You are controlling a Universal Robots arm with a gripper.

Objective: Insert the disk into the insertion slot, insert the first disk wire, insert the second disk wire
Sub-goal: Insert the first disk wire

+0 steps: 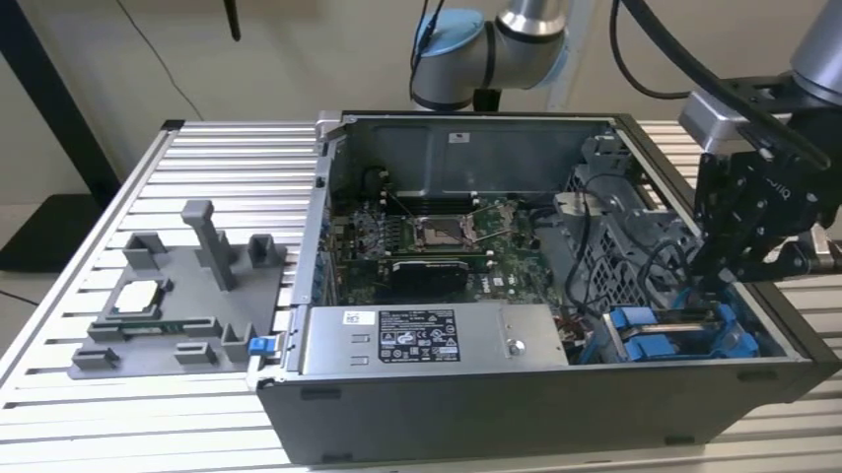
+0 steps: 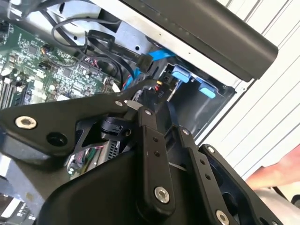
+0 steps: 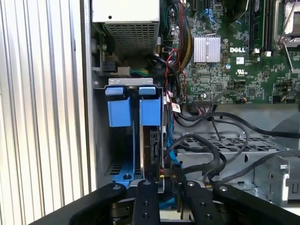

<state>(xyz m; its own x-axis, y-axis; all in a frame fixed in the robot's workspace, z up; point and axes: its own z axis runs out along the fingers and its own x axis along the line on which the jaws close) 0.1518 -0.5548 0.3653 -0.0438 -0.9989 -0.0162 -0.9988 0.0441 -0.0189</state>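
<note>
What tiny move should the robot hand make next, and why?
Probably a small lift straight up, away from the insertion slot, as the gripper is letting go. In the first wrist view the gripper sits close in front of the slot's blue rails, with black wires lying alongside. In the exterior view it hangs just above that corner of the case.

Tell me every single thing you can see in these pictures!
table: one, silver slats, under everything
computer case: one, dark grey, lying open on the table
motherboard: one, green, inside the case
power-supply box: one, grey with a label, along the case's near side
insertion slot: one, grey metal with blue tabs, in the case's corner at the exterior view's right
cables: several, black, beside the insertion slot
parts tray: one, grey, on the table at the exterior view's left
robot arm: one, silver and blue, behind the case
gripper: one, black, right at the insertion slot
</note>
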